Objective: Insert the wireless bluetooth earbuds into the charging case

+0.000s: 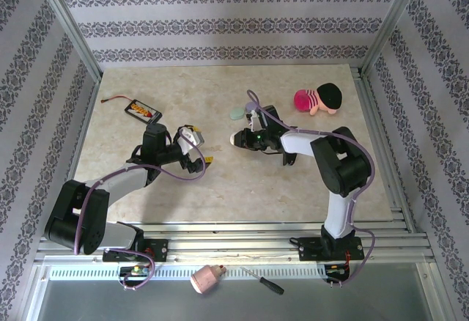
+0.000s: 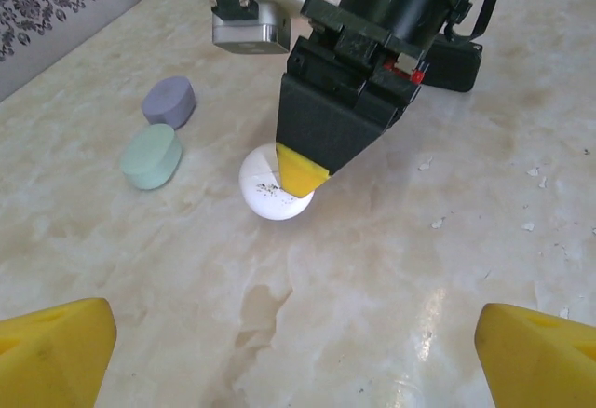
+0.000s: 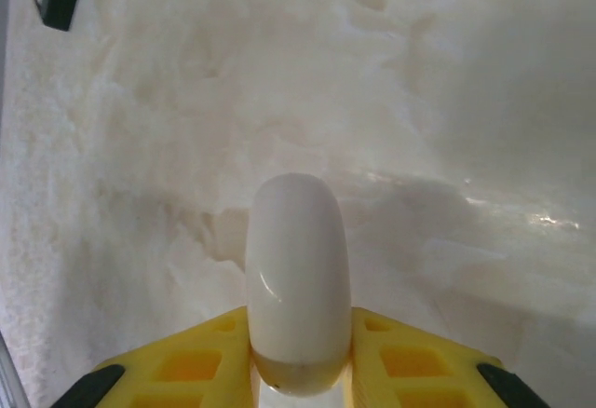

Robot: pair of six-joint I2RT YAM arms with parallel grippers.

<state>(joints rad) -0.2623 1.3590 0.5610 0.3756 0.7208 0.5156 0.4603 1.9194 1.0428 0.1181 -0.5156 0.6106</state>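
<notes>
A white pebble-shaped charging case [image 3: 298, 268] is held on edge above the marble table, and my right gripper [image 3: 300, 371] is shut on it with a yellow finger against each side. In the left wrist view the same white case [image 2: 264, 196] sits under the right gripper's yellow tip [image 2: 300, 170]. My left gripper [image 2: 298, 352] is wide open, nothing between its fingers, a short way in front of the case. From above, the left gripper [image 1: 199, 150] is left of the case [image 1: 235, 139]. The earbuds are out of view.
A lilac case [image 2: 169, 102] and a mint-green case [image 2: 151, 156] lie closed just beyond the white one. A pink plush toy [image 1: 319, 100] lies at the back right, and a black device [image 1: 142, 109] at the back left. A screwdriver [image 1: 262, 281] rests on the front rail.
</notes>
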